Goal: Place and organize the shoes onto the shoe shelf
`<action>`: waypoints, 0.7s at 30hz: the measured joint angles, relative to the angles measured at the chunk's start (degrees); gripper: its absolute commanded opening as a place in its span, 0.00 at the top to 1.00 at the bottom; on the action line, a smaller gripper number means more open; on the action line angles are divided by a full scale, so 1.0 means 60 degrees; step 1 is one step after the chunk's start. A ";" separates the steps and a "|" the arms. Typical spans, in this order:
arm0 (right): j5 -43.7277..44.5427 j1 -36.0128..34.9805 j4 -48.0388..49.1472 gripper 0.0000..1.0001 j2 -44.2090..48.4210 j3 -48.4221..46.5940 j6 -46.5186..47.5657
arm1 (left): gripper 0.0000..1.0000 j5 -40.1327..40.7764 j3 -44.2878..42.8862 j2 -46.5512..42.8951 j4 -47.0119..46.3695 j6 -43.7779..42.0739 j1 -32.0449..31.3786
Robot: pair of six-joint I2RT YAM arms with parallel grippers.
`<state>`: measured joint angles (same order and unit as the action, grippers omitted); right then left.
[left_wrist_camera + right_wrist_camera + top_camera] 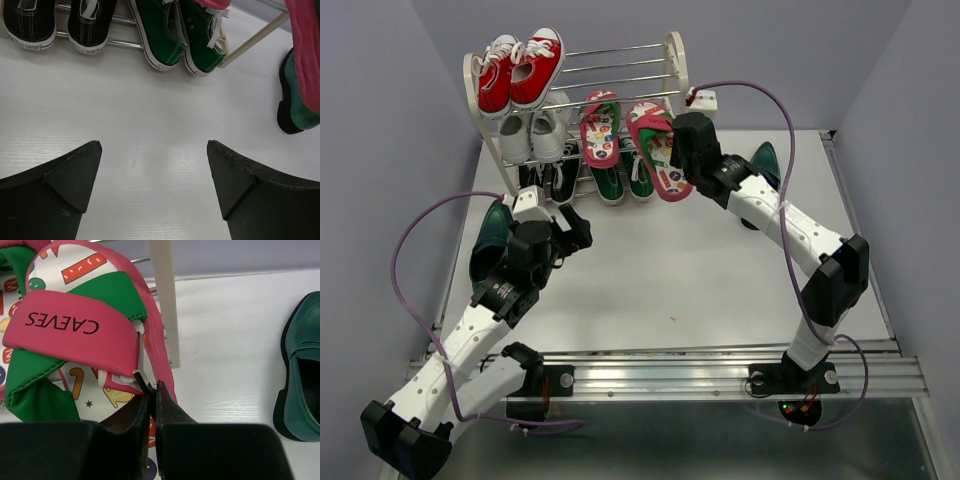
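Pinching flip-flop (75,327) in right gripper (152,387) | long axis front-to-back, tilted | left gripper (155,150) released

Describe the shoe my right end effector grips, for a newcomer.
Start at the cream shoe shelf at the back. Its middle tier holds white sneakers and a pink pair. Yours is the outer flip-flop, against the side frame, farthest from those sneakers.

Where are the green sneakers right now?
In the top view, the green sneakers sit on the bottom row of the shoe shelf, toward its right side. They are just right of the black sneakers and under the pink flip-flops.
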<state>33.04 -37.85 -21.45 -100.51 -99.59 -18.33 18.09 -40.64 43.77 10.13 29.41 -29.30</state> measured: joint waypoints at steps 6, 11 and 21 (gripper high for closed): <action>0.0539 0.0000 0.0018 0.99 -0.0375 -0.0229 -0.0539 | 0.01 0.0011 0.0000 -0.0004 0.0000 0.0004 0.0000; 0.0820 0.0000 0.0069 0.99 -0.0637 -0.0583 -0.0754 | 0.01 0.0018 0.0000 -0.0018 0.0000 0.0004 0.0000; 0.0998 0.0000 0.0415 0.99 -0.1515 -0.1519 -0.1402 | 0.01 0.0018 0.0000 -0.0018 0.0000 0.0007 0.0000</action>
<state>39.03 -37.85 -18.96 -109.60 -108.71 -26.74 18.20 -40.64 43.66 10.13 29.45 -29.30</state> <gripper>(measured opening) 0.078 0.989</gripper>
